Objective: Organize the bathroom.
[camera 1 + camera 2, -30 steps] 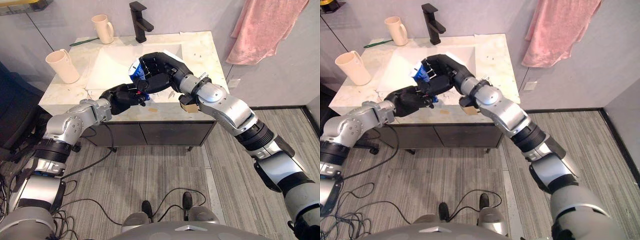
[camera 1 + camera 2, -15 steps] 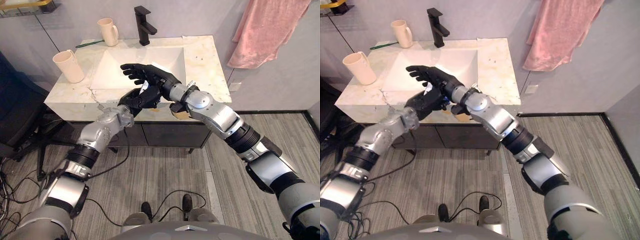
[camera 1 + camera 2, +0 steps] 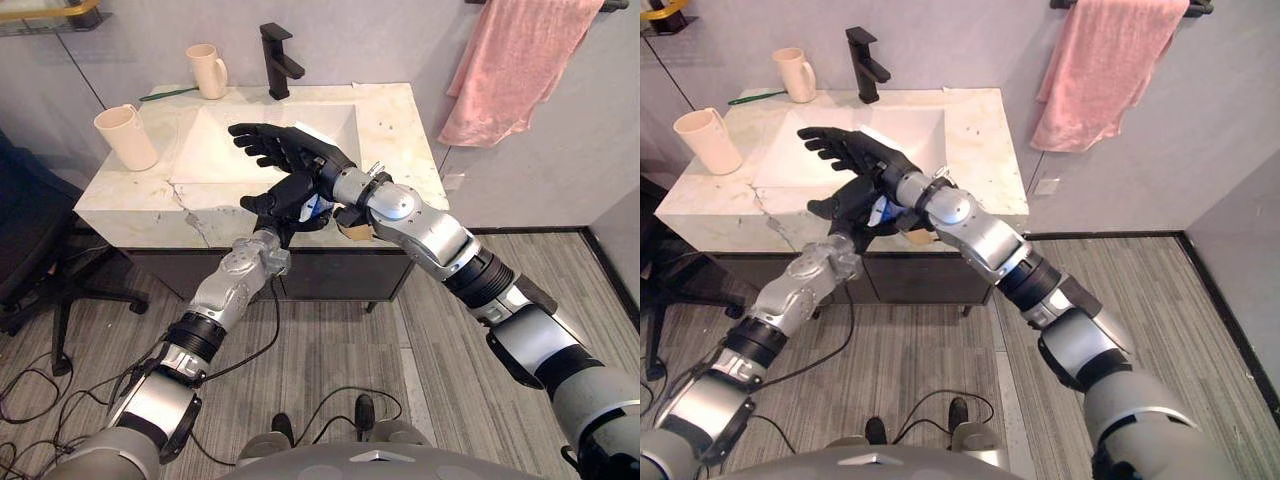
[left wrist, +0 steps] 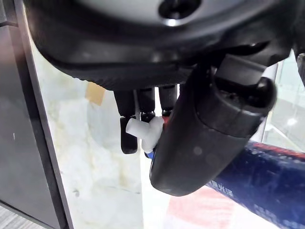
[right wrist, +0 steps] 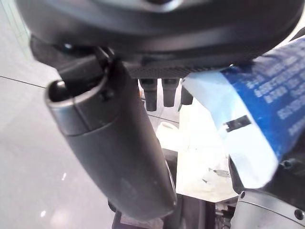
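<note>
The marble table (image 3: 400, 120) with its sunken sink (image 3: 215, 140) carries two cream mugs: one (image 3: 126, 136) at the robot's left edge, one (image 3: 207, 70) at the back beside the black faucet (image 3: 276, 60), with a green toothbrush (image 3: 160, 95) lying just by the back mug. A pink towel (image 3: 500, 65) hangs on the wall to the right.

The step in hand looks like a hand-over of a blue and white tube (image 3: 878, 212), probably toothpaste, so that it can be put away with the mugs. Both hands meet over the front edge of the table, in front of the sink.

The left hand (image 3: 283, 203) is curled round the tube: in the left wrist view its fingers (image 4: 143, 107) and thumb wrap the blue body (image 4: 267, 176), and a small white piece (image 4: 142, 132), perhaps the cap end, shows past the fingertips. The right hand (image 3: 280, 150) is spread flat just above, its fingers (image 5: 155, 93) straight and clasping nothing. The tube's crimped end (image 5: 248, 119) lies close by its palm in the right wrist view, though whether it touches is hard to judge from that angle.

The next move calls for the right hand to draw clear, and for the left hand to carry the tube toward a mug and tip it in upright. The grip sits low on a soft body, so the tube may bend or slip.
</note>
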You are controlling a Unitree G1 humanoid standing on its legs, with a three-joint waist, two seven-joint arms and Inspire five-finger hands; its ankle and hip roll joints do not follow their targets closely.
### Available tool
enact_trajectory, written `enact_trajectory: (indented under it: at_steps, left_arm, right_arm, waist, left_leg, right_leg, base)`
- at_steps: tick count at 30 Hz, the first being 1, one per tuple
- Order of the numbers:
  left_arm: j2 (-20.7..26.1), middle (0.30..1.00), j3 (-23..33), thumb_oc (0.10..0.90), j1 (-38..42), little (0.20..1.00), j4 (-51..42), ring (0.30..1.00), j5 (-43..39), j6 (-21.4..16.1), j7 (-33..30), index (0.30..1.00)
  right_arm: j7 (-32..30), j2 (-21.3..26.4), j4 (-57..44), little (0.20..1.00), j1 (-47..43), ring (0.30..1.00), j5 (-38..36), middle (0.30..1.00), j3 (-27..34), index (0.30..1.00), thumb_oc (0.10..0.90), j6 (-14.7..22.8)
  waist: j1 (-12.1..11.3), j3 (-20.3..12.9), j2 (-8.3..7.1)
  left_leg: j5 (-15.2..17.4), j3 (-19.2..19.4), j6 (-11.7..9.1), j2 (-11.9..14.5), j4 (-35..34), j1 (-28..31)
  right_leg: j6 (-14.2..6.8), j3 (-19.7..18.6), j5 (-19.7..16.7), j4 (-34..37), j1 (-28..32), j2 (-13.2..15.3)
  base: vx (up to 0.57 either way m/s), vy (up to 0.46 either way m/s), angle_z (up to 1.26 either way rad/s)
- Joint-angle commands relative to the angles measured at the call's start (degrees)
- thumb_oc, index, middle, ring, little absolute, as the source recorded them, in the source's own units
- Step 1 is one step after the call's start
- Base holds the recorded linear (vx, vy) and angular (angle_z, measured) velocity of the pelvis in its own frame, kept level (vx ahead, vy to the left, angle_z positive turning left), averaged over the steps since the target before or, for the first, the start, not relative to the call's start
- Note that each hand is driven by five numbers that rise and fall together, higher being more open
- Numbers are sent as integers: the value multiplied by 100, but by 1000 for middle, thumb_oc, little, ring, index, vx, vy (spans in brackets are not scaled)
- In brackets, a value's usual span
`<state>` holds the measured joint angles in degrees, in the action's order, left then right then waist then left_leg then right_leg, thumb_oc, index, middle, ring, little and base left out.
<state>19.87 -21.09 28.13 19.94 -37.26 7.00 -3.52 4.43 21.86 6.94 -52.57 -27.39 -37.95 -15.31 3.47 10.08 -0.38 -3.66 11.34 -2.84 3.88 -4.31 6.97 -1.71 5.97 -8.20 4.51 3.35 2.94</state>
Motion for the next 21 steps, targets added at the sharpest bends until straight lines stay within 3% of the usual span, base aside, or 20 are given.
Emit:
enact_trajectory:
  at_steps: [1, 14, 18, 20, 21]
  left_arm:
    - [-267, 300, -221, 400, 166, 300, 65, 300, 318, -552, -32, 300]
    - [-286, 300, -231, 400, 290, 300, -94, 300, 1063, -875, -618, 300]
    - [462, 300, 404, 400, 679, 300, -783, 300, 873, 3, -426, 300]
    - [1363, 300, 968, 400, 1192, 300, -1168, 300, 116, 957, -122, 300]
    - [1506, 300, 1028, 400, 1272, 300, -1178, 300, 15, 1067, -80, 300]
  right_arm:
    - [-40, -382, 60, 900, -831, 900, -124, 900, 398, 900, 800, 727]
    - [-27, -362, 150, 900, -824, 900, -146, 900, 512, 900, 800, 842]
    - [-102, -239, 55, 900, -878, 900, -216, 900, 531, 900, 800, 667]
    - [-96, -15, -149, 900, -852, 900, -297, 900, 695, 900, 800, 462]
    - [-125, 7, -190, 900, -841, 900, -287, 900, 719, 900, 800, 425]
  waist:
    - [-17, -323, 17]
    - [-23, -309, -38]
    - [-58, -372, 14]
    - [-86, -460, 101]
    - [-95, -477, 119]
  left_leg:
    - [535, 89, -14, 549, 608, 3]
    - [539, 53, -15, 563, 610, -17]
    - [521, -16, -51, 552, 570, -11]
    - [553, -54, -47, 508, 568, -1]
    - [558, -55, -43, 502, 568, 2]
  right_leg:
    - [-322, -473, 588, -34, -251, 148]
    - [-322, -486, 593, -39, -274, 121]
    - [-320, -463, 610, -9, -233, 141]
    - [-325, -441, 644, -17, -222, 164]
    - [-327, -435, 651, -11, -209, 169]
  base:
    - [0, 0, 0]
    - [0, 0, 0]
    - [29, 32, 0]
    - [64, 71, 0]
    - [60, 49, 1]
